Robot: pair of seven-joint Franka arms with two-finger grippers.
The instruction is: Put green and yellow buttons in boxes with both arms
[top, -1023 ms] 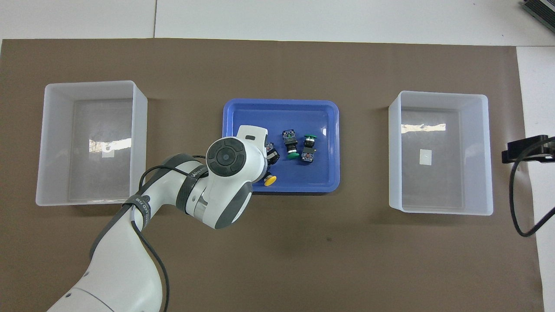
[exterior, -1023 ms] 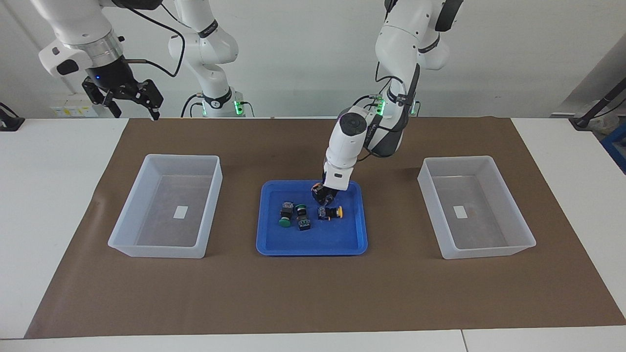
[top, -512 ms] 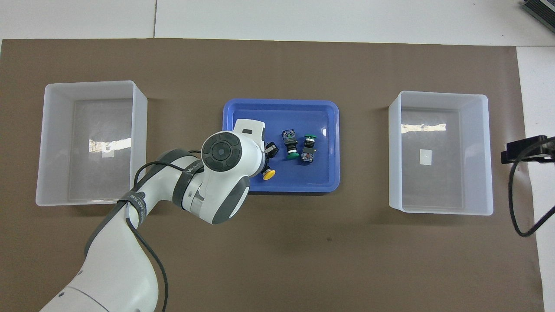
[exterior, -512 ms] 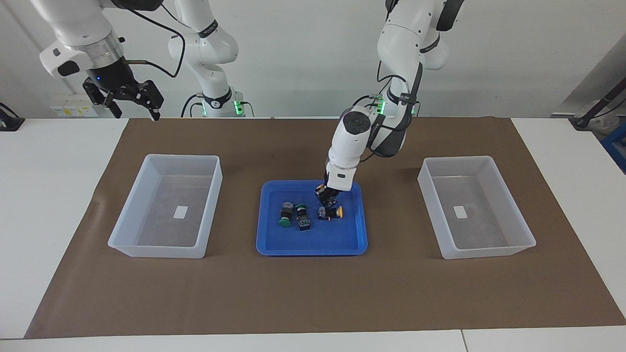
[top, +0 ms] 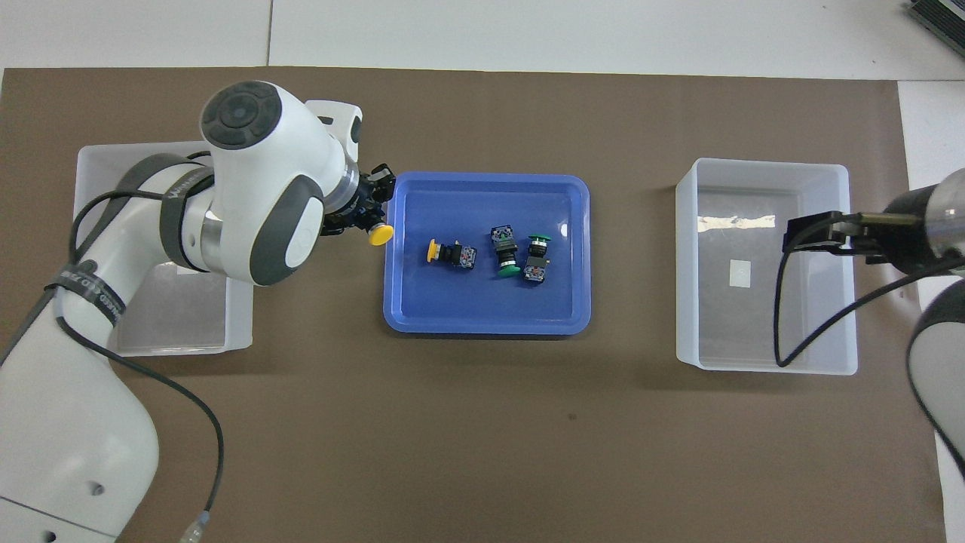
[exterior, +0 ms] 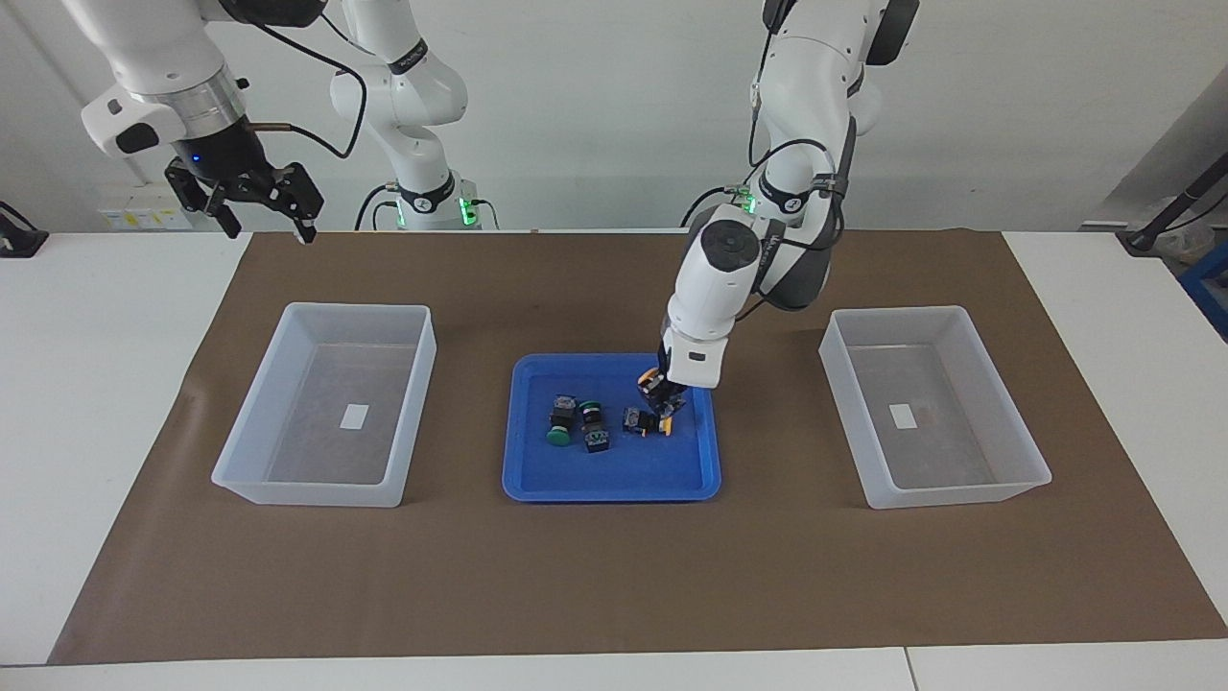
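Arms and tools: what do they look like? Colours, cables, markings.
Both arms are glossy white with dark grey joint bands. The left arm has a round dark cap and a black cable alongside. The left tool and right tool are black; a black cable loops to the right one.

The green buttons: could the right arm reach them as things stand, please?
Probably yes: the right gripper hangs open and empty, the green buttons lie uncovered in the blue tray, and the left gripper, shut on a yellow button, is at the tray's left-arm end.

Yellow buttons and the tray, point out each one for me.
held yellow button (top: 380, 234), overhead view, on its cap
loose yellow button (top: 433, 250), overhead view, on its cap
tray (top: 482, 305), overhead view, on its bare floor
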